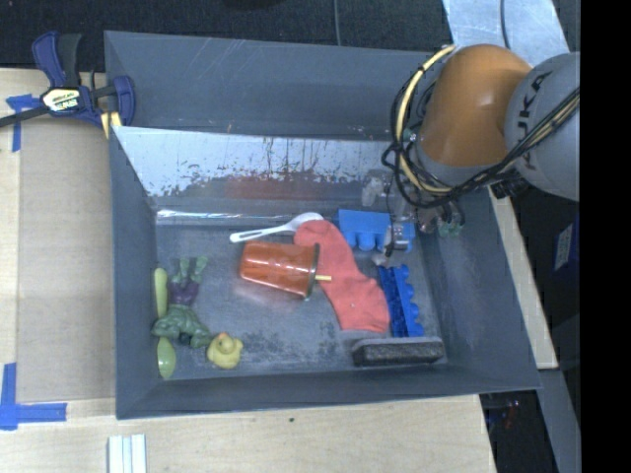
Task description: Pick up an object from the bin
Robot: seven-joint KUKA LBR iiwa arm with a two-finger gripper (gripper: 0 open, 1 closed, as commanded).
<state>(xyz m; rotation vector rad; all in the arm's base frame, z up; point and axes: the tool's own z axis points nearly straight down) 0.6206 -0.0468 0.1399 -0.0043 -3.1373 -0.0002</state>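
**A:** Where does the gripper (392, 242) stand?

**B:** Low on the right side of the bin (296, 97), under the arm's orange cover (473, 106). It is at the right edge of a blue block (357, 227), just above the upper end of a blue toothed strip (399, 305).

**A:** Spread or pinching?

**B:** I cannot tell. The wrist and its cables hide that part, and I see nothing held.

**A:** So which step is this?

**B:** I judge it the approach, with no grasp made. The likely targets are the blue block and the toothed strip, as they lie closest.

**A:** What else is near?

**B:** A red cloth (347, 282) lies against both blue pieces, and an orange cup (278, 267) lies on its side by the cloth's left edge. A white spoon (276, 230) is just above the cup, and a dark grey block (397, 351) sits at the strip's lower end. A yellow duck (225, 351) and green and purple toy vegetables (179, 308) lie well apart on the left.

**A:** And the next move?

**B:** It should settle squarely on one blue piece and close there. The cloth touches both, so it might drag along.
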